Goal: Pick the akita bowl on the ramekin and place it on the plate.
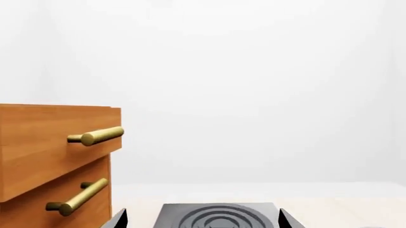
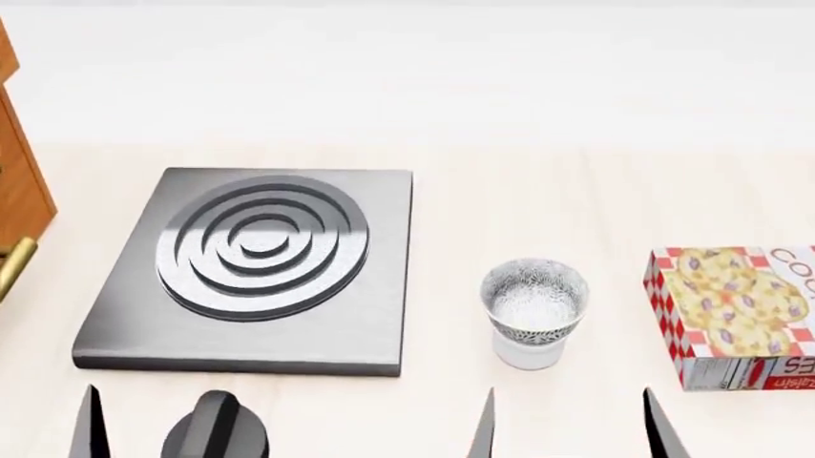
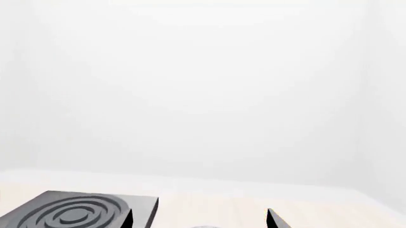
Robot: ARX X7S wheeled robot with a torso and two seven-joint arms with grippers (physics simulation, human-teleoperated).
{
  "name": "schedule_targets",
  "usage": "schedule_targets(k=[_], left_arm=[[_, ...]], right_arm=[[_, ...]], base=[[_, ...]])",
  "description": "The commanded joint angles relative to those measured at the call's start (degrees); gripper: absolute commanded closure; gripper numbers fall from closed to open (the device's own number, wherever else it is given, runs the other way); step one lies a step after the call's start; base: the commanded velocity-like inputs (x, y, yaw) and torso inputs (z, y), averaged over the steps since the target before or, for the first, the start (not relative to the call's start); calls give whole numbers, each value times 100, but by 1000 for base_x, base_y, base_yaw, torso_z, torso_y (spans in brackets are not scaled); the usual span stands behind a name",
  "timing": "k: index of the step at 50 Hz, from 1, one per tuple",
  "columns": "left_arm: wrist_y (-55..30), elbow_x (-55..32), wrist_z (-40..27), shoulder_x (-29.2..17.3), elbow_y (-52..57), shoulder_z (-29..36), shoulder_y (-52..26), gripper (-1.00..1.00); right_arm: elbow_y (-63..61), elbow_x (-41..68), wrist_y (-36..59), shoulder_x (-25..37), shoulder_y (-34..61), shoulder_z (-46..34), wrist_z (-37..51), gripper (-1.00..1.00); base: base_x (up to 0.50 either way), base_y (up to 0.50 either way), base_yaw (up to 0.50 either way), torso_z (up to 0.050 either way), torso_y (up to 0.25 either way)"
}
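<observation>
A: Where's the akita bowl (image 2: 535, 298)?

B: Sitting on the ramekin (image 2: 528, 351), between the grey burner plate (image 2: 255, 267) and the patterned box (image 2: 736, 315). The right pincer (image 2: 567, 425) hangs just in front of it, tips spread wide, holding nothing.

A: And the left pincer (image 2: 92, 425)?

B: Both tips show, spread wide — it is open.

A: How should the grasp go?

B: I'd bring the right pincer in over the rim and pinch one wall, lifting straight up so the ramekin isn't dragged. The box stands close on that side — mind it. The plate isn't in view, nor a second bowl. A wooden drawer unit (image 1: 57, 156) stands to the left of the burner on the bench (image 2: 574, 200).
</observation>
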Motion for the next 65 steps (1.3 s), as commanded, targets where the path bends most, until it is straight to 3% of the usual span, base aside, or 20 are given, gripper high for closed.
schedule_targets(k=[1,13,28,29,32,46,65], left_arm=[[-29,-283,10,-43,16,-1,9,-100],[104,-136,-93,-98,-22,85,32,-100],[100,-119,-199,-160,-1,121,32,-100],[62,221,-293,-196,6,203,31,-100],[21,-106,-221,-192,37,135,30,-100],[151,-149,-329,-222,73,100,47,-100],[-229,-446,-404,-364,270,113,7,-100]], right_arm=[[-26,11,-245,45,-150,-11,105,-100],[-66,-58,-167,111,-146,-118,165,-100],[-51,12,-130,184,-80,-134,210,-100],[-51,6,-131,188,-81,-142,215,-100],[-70,18,-134,206,-90,-140,226,-100],[-77,49,-132,267,-80,-161,279,-100],[-116,63,-130,344,-106,-222,349,-100]], base=[[0,0,0,0,250],[0,0,0,0,250],[0,0,0,0,0],[0,0,0,0,0],[0,0,0,0,-197],[0,0,0,-2,-248],[0,0,0,35,0]])
